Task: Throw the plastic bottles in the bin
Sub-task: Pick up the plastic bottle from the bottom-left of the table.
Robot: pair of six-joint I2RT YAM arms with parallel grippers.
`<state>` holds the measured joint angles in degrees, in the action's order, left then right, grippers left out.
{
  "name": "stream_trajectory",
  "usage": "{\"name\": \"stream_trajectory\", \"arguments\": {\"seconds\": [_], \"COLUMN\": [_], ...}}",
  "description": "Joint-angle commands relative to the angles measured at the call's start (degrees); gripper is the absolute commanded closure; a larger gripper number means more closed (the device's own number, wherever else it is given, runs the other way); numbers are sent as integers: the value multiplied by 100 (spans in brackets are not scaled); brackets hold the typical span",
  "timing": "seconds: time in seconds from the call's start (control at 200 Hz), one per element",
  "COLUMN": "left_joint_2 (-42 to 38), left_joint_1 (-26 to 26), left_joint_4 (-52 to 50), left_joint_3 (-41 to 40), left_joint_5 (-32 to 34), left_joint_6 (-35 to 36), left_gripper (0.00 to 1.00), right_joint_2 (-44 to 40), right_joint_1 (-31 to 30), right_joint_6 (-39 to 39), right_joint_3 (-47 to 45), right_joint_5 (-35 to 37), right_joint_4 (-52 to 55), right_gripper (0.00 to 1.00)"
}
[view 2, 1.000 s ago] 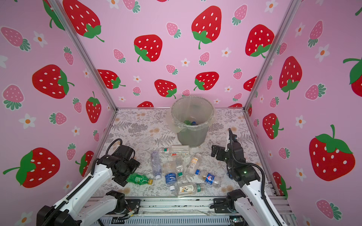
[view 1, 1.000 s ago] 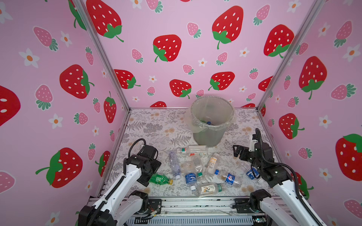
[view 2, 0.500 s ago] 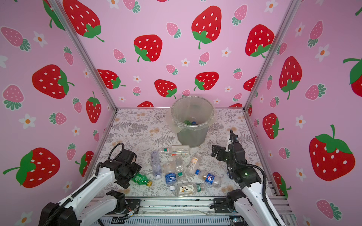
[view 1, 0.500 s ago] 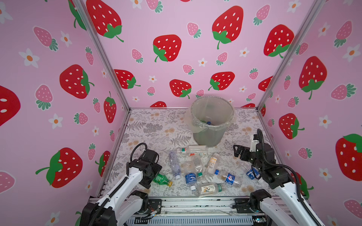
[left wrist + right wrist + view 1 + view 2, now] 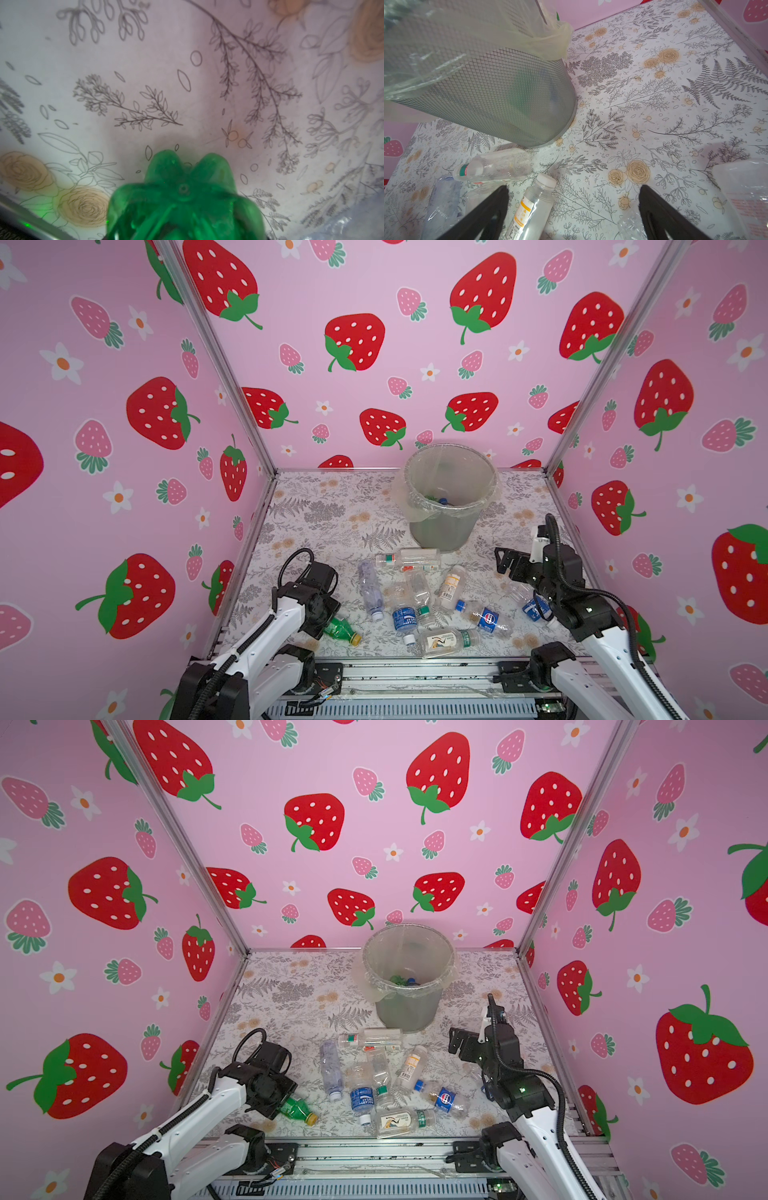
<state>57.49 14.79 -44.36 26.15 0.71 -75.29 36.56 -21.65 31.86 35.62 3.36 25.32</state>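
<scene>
The green bottle (image 5: 341, 629) lies flat on the worktop (image 5: 316, 510), its base under the left arm (image 5: 291, 610) and its yellow cap pointing away. That arm's fingers are hidden (grip cannot be told). The right fingers (image 5: 488, 209) gape wide and empty. The bin (image 5: 440, 531) stands well beyond.

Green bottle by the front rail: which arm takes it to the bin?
Left. The left gripper sits on the green bottle, whose base shows at the bottom of the left wrist view; whether it is clamped can't be told. The right gripper stands open and empty on the opposite side, above clear bottles.
</scene>
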Motion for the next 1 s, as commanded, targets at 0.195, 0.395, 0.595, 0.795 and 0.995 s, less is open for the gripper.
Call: {"name": "stream_trajectory", "arguments": {"seconds": [0.195, 0.395, 0.595, 0.795, 0.995], "left_joint_2": [-52, -136, 69, 56, 40], "left_joint_1": [15, 12, 7, -32, -38], "left_joint_4": [-263, -209, -551, -146, -47], "left_joint_3": [408, 818, 1451, 1448, 1691], "left_joint_5": [392, 461, 782, 342, 88], "left_joint_6": [313, 1137, 1977, 2462, 3059], "left_gripper": [44, 56, 59, 71, 71], "right_joint_2": [-83, -150, -158, -278, -280], "right_joint_1": [-24, -24, -29, -29, -24], "right_joint_6": [-20, -30, -66, -66, -74], "right_joint_3": [-12, -65, -60, -99, -125], "right_joint_5": [36, 26, -49, -40, -28], "right_joint_4": [27, 10, 9, -9, -45], "right_gripper": [1, 1, 1, 1, 1]}}
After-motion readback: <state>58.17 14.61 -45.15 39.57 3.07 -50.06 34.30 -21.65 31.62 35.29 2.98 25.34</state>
